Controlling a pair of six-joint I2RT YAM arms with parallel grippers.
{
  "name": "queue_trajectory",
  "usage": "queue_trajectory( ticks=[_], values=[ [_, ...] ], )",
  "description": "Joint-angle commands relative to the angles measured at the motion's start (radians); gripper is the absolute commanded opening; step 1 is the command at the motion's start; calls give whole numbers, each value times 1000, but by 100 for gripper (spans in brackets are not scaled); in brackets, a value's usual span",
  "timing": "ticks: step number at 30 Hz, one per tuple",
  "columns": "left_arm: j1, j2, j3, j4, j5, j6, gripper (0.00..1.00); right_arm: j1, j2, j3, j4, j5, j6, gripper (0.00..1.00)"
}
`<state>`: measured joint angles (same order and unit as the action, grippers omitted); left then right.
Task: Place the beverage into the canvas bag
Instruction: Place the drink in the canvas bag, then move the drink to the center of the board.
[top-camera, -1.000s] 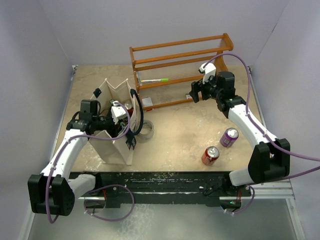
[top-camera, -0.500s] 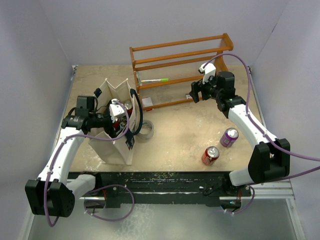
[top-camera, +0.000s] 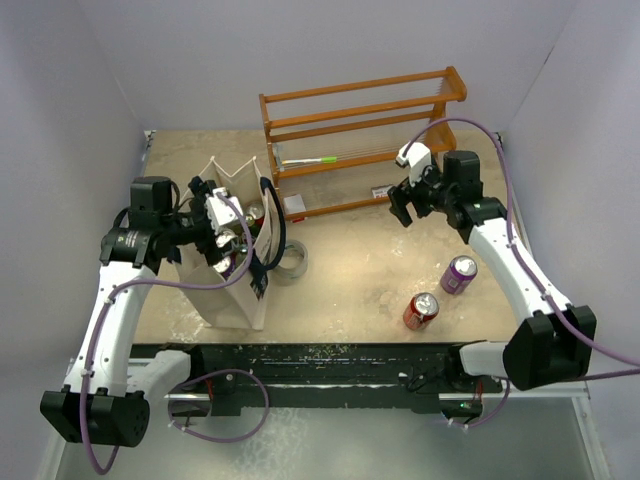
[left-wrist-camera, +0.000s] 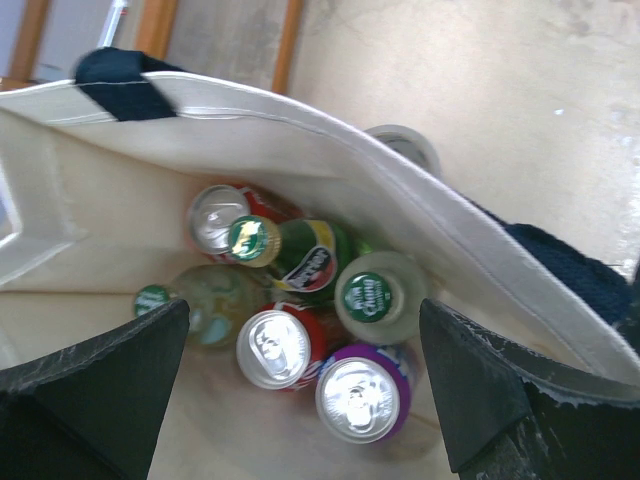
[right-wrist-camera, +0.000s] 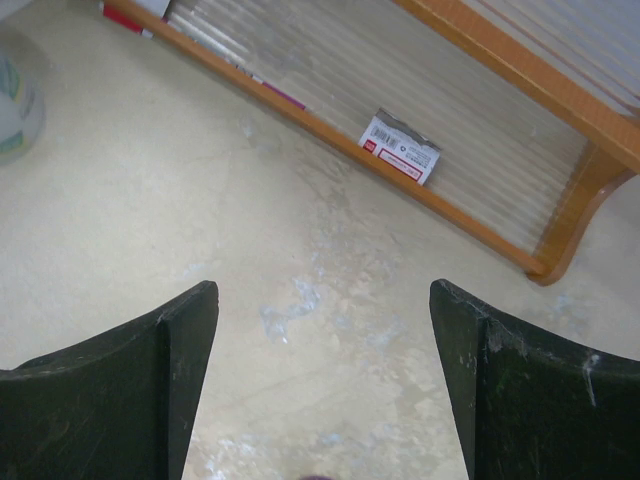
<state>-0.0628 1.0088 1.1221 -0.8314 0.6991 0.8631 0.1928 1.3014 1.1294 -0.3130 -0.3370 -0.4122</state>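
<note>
**Left arm at the bag.** The left gripper hangs over the mouth of the canvas bag, jaws spread wide with nothing between them. Inside the bag stand a purple can, red cans and green-capped bottles, packed close together. Well to the right of the bag, the right gripper, jaws likewise apart and empty, hovers above the table before the wooden rack. A loose purple can and a loose red can rest farther right of the bag.
</note>
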Motion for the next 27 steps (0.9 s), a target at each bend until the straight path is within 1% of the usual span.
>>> queue_trajectory(
  ticks=[1,4,6,7,8,10,13,16,20,27],
  values=[
    [16,10,123,104,-107,-126,99,-33,-69,62,-192,-80,-220,88],
    [17,43,197,159,-150,-242,99,-79,-62,136,-404,-149,-368,88],
    [17,76,250,186,-177,-305,99,-85,-38,193,-612,-160,-511,88],
    [17,94,277,202,-202,-342,99,-85,-28,217,-724,-158,-626,89],
    [17,121,299,221,-223,-375,99,-85,-25,231,-806,-150,-692,89],
    [17,170,352,237,-248,-410,99,-85,-44,232,-910,-104,-800,91],
    [17,241,414,237,-239,-444,99,-84,-125,169,-958,-62,-944,92],
    [17,286,449,232,-198,-468,99,-80,-231,86,-976,-41,-1026,93],
    [14,319,459,247,-169,-487,99,-45,-289,12,-994,-6,-1038,94],
    [-4,355,482,262,-164,-493,99,17,-237,-44,-993,-12,-1007,93]
  ],
)
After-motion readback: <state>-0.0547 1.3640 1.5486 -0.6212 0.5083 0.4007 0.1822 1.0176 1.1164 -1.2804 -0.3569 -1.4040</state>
